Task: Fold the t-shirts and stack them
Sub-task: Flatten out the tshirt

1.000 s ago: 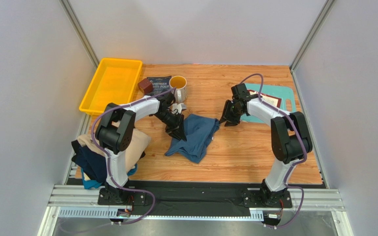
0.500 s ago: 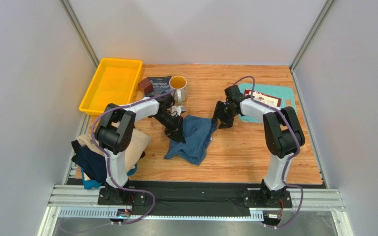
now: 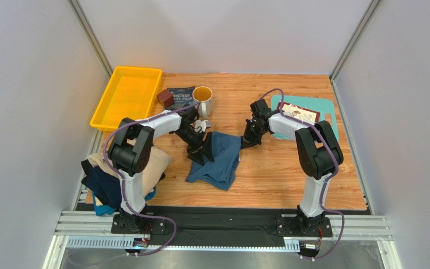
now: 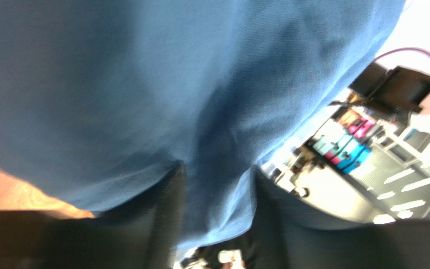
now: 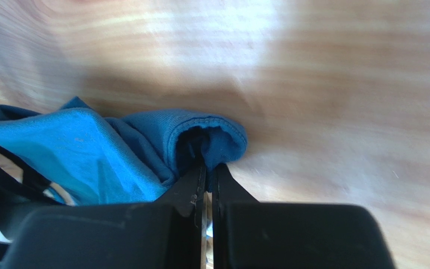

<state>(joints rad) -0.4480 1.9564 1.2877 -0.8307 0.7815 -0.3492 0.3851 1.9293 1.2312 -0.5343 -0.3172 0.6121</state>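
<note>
One blue t-shirt [image 3: 217, 159], crumpled midway between the bench's [image 3: 290, 179] side edges: left end effector [image 3: 200, 151] opening to let go of it, right end effector [image 3: 246, 140] clamped on a hem; you should spread them evenly.

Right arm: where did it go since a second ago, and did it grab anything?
The right pincer swung left, away from the teal cutting board, to the blue t-shirt and closed on its right edge. The left pincer opened to let go of the shirt's left side. The shirt pile, yellow tray and mug stayed put.
</note>
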